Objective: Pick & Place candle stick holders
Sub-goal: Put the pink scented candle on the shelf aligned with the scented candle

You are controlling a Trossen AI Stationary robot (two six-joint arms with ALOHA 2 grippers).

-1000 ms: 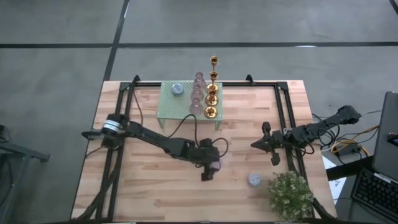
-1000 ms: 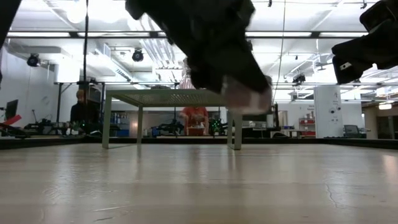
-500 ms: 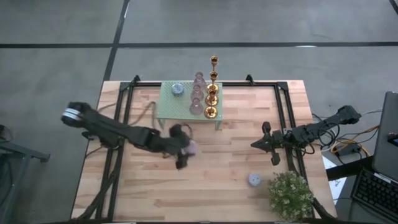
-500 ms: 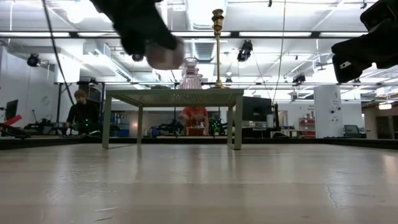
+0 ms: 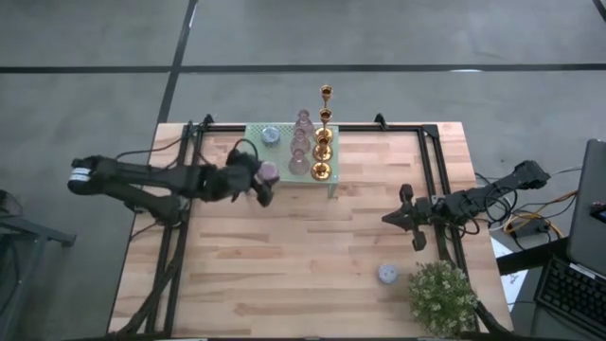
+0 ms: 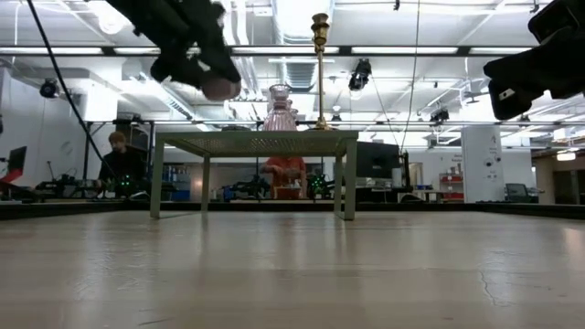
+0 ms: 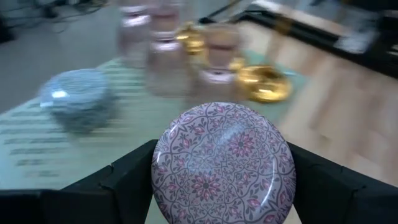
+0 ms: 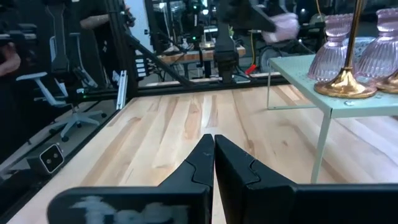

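Observation:
My left gripper [image 5: 262, 180] is part open around a squat round pink patterned candle holder [image 7: 221, 162], held in the air at the near left part of the mint-green rack [image 5: 284, 159]. It also shows in the low view [image 6: 219, 87], above the rack's top. On the rack stand a blue round holder [image 5: 271, 135], a row of pink glass holders [image 5: 301, 142] and a row of gold holders [image 5: 322, 144]. Another pale round holder [image 5: 387, 274] rests on the table at the near right. My right gripper [image 5: 402, 218] is shut and empty, over the table's right side. My left gripper pinches the pink round holder by its two opposite sides [image 7: 158, 177] between the two fingers [image 7: 124, 183]. The fingers come from the table's left, slanting a little down. The holder is lifted clear, its patterned top up, above the level of the rack's top.
A bushy green potted plant [image 5: 441, 296] stands at the near right corner. Black frame rails [image 5: 431, 161] run along the table's sides. A laptop [image 5: 587, 246] sits off the right edge. A person [image 6: 117, 160] sits in the room behind.
My left gripper has carried the pink round holder from the middle of the table up and toward the far left, to the rack's near left part. It stays part open around the holder, which has risen above the rack's top.

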